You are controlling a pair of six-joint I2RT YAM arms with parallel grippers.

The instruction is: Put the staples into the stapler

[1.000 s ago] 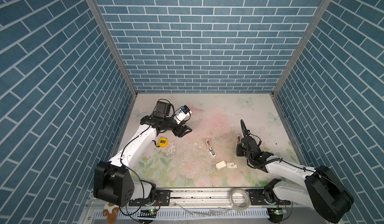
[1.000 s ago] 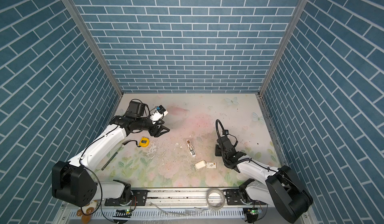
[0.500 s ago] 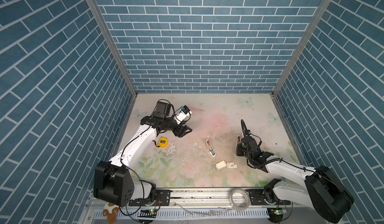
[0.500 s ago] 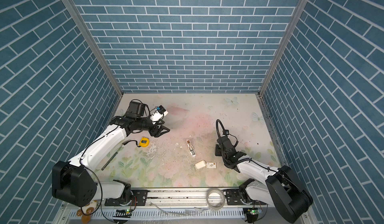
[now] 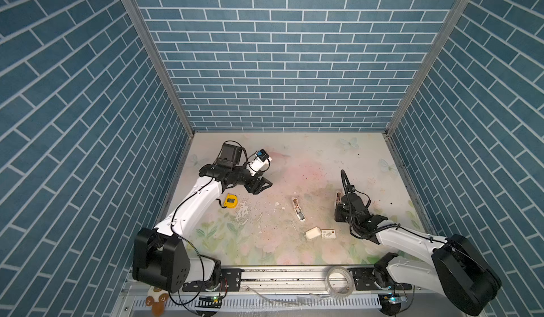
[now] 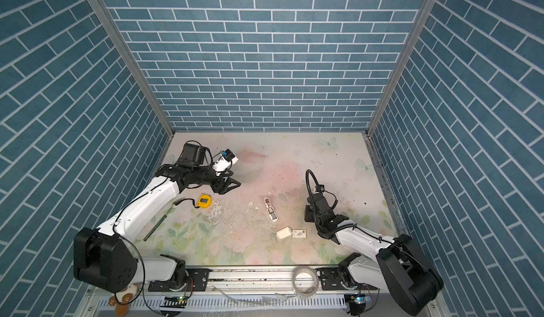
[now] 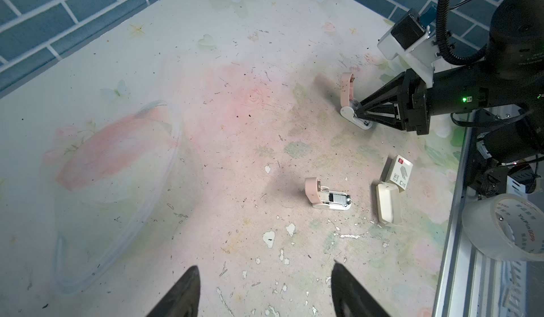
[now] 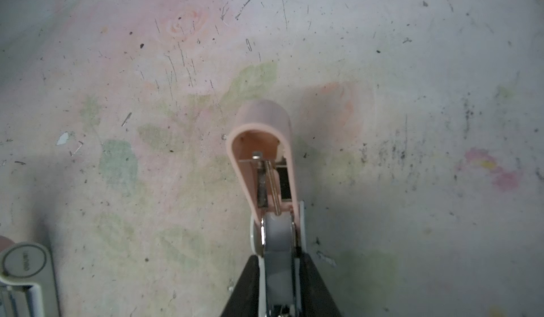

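Pink stapler stands opened on the table in both top views; the staple carton lies near it. Left wrist view: left gripper jaws are wide apart. Right wrist view: right gripper jaws flank this stapler's base; clamped or not, I cannot tell.

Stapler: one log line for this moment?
left fingers open, empty | right fingers flank open stapler, grip unclear | second stapler, staple box on table
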